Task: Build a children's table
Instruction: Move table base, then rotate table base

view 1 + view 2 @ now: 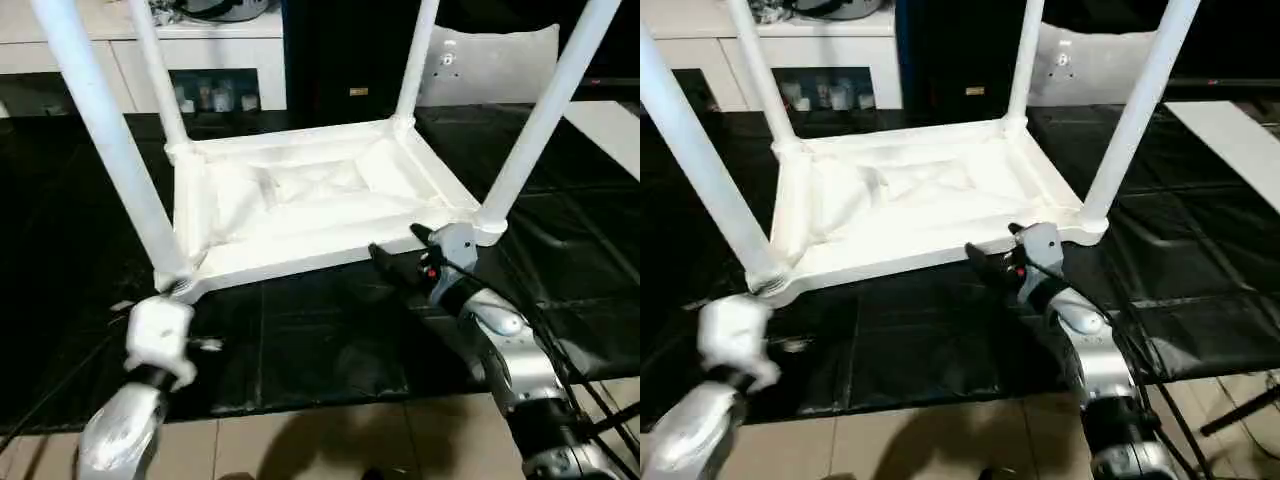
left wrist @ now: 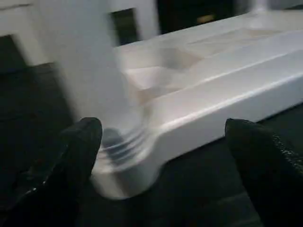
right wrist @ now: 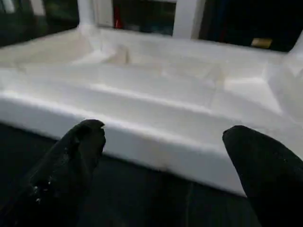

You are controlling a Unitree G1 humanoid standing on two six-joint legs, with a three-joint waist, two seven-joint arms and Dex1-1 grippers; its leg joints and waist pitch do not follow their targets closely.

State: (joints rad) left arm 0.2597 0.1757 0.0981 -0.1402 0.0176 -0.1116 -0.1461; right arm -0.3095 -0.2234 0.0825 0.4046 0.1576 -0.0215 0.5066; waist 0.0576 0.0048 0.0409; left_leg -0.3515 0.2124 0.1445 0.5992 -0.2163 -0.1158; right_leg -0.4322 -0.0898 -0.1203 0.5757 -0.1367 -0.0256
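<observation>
The children's table lies upside down on the black-covered surface, its ribbed underside (image 1: 300, 190) facing up. All of its white legs stand upright in the corner sockets: front left (image 1: 110, 140), back left (image 1: 155, 70), back right (image 1: 415, 60) and front right (image 1: 545, 110). My left gripper (image 2: 163, 127) is just in front of the front-left corner socket (image 2: 123, 170), fingers wide apart and open, holding nothing. My right gripper (image 1: 405, 250) hovers at the table's front edge near the front-right leg, open and empty, with the rim (image 3: 156, 151) straight ahead of it.
The black-covered work surface (image 1: 320, 330) ends close in front of me, where tiled floor (image 1: 330, 430) begins. A white cabinet with glass doors (image 1: 200, 60) stands at the back left. A pale grey panel (image 1: 490, 60) and a white board (image 1: 610, 125) are at the back right.
</observation>
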